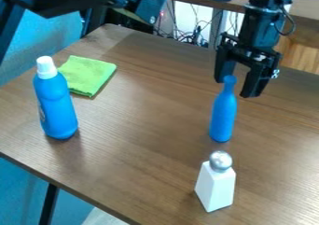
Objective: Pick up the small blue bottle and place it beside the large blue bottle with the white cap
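At left on the brown wooden table, the wide blue bottle stands before the folded green cloth. At right are 2 things: the slim blue bottle and, before it, the white tapered shaker with round metallic top.

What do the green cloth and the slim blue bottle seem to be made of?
The cloth looks like soft, matt fabric, with slightly rounded edges. The bottle is one even, opaque blue with a low sheen, so probably plastic, though painted wood or metal is possible.
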### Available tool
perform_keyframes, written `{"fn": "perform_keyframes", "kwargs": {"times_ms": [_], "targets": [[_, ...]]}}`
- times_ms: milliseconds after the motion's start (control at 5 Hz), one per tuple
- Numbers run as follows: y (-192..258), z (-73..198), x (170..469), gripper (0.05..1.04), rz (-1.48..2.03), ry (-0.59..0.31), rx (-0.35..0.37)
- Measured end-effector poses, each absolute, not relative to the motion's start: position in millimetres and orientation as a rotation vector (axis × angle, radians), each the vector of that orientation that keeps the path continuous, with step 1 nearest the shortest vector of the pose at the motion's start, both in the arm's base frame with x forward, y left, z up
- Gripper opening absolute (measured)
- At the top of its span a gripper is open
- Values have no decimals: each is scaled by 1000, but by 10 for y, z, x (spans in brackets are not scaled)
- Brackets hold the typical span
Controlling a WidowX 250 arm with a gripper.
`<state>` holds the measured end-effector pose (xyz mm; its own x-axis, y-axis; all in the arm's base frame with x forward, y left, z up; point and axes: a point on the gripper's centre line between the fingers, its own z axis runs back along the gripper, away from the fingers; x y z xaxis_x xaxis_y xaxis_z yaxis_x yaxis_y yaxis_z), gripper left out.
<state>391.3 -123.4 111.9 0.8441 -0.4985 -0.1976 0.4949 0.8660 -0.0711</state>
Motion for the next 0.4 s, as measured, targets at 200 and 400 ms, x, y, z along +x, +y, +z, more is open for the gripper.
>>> {"fn": "perform_keyframes", "kwargs": {"times_ms": [200,400], "targets": [[-1239,1120,3909,700,-518,215,-17],[-1232,1124,3906,386,-523,218,-17]]}}
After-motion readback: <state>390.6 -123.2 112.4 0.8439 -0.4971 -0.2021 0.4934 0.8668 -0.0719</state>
